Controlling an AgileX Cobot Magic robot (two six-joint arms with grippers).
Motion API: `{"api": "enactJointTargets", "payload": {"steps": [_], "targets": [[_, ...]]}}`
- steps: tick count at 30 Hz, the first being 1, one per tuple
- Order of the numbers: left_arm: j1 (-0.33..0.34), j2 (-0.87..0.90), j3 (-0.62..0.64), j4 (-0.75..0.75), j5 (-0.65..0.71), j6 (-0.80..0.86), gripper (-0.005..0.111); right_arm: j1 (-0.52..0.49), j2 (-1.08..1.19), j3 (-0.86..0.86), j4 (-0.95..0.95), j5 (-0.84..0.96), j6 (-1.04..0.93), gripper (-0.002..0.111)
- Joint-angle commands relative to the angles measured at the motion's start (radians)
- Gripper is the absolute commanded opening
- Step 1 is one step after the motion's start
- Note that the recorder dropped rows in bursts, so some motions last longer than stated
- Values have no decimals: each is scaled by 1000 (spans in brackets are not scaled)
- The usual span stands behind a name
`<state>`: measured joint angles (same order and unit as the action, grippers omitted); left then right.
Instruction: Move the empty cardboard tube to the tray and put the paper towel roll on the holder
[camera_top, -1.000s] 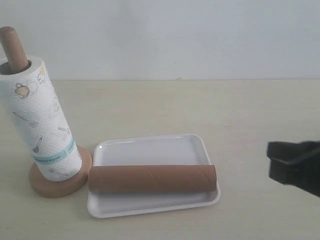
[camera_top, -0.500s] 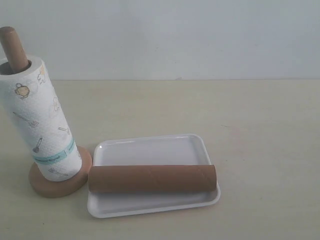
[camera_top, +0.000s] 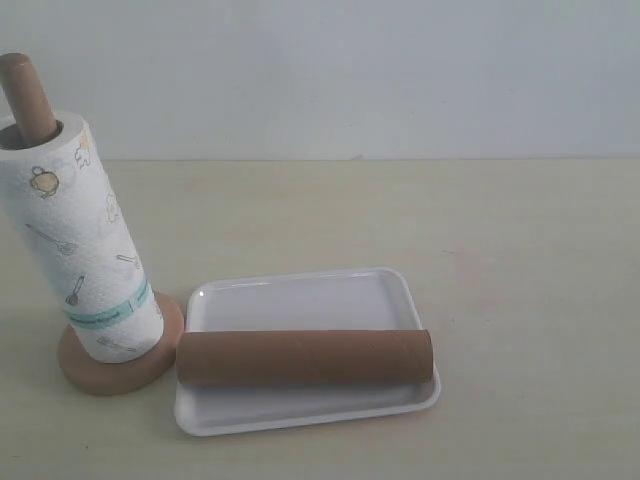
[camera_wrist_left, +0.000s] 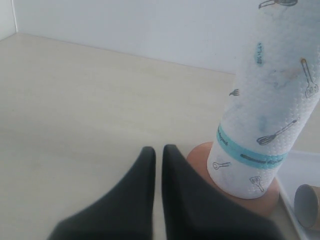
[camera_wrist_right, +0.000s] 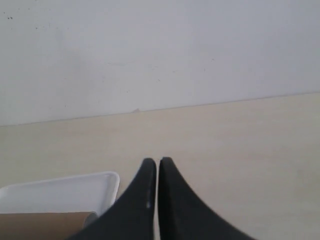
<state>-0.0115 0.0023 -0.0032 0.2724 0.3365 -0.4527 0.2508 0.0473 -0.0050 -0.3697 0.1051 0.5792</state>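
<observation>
The brown cardboard tube lies on its side across the near half of the white tray. At the left the paper towel roll stands leaning on the wooden holder, whose post sticks out of the core. Neither gripper shows in the exterior view. In the left wrist view my left gripper is shut and empty, just beside the holder's base and the roll. In the right wrist view my right gripper is shut and empty, with the tray's corner and the tube's end beside it.
Everything sits on a pale beige tabletop with a plain white wall behind it. In the left wrist view the tube's open end shows at the tray's edge.
Two seconds ago the right gripper was at the right edge of the exterior view; it has since left that view. Tube, tray, roll and holder have not moved.
</observation>
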Motion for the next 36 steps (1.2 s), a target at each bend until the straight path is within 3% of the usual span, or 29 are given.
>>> {"api": "enactJointTargets", "payload": {"steps": [1,21,23,28,36], "targets": [[3,-2,3,2,-5,5,5,-13,-47,5,-2,64,18,1],[3,-2,3,2,-8,5,5,-21,-47,5,1,67,78,1],[3,-2,3,2,-8,5,5,-21,-47,5,52,82,0,1],[3,-2,3,2,-8,5,5,-21,-47,5,302,195,-424,1],[3,-2,3,2,-8,5,5,-21,-47,5,337,248,-431,1]]}}
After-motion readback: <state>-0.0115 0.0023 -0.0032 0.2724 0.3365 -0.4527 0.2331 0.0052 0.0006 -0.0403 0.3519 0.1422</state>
